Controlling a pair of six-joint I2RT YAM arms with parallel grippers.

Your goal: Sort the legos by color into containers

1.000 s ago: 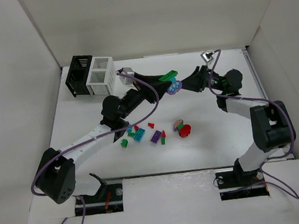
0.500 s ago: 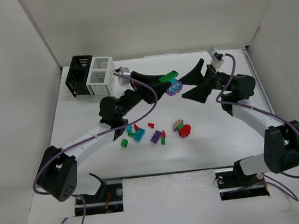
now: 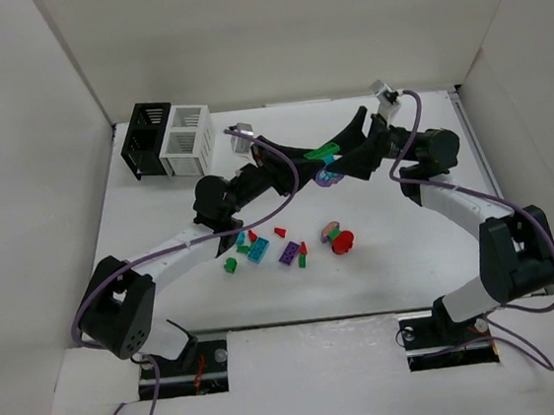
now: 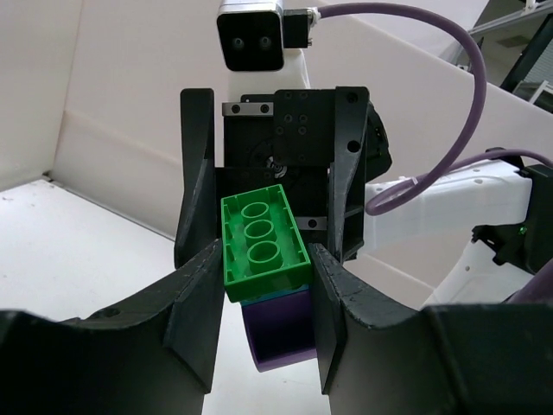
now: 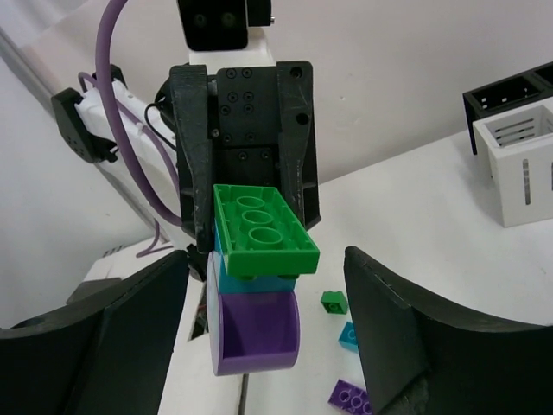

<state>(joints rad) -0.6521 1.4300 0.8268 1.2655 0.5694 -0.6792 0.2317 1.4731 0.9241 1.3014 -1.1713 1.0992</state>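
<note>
My left gripper (image 3: 314, 160) is shut on a stack of joined legos held above the table: a green brick (image 4: 259, 242) on top, a teal brick (image 5: 251, 278) under it and a purple curved piece (image 4: 281, 333) at the bottom. My right gripper (image 3: 349, 152) is open and faces the left one, its fingers (image 5: 406, 328) wide on either side of the stack (image 5: 259, 285) without touching it. Loose legos lie below on the table: teal (image 3: 259, 250), purple (image 3: 289, 254), red (image 3: 341, 242), green (image 3: 231, 265). The black container (image 3: 147, 139) and the white container (image 3: 187, 140) stand at the back left.
White walls enclose the table on the left, back and right. Both arms reach over the table's middle, above the loose bricks. In the right wrist view the white bin (image 5: 518, 173) and black bin (image 5: 505, 99) show at the far right.
My right gripper drew back from the stack, then came in again, and its open fingers now straddle it. My left gripper has pushed slightly right, still holding the stack.
</note>
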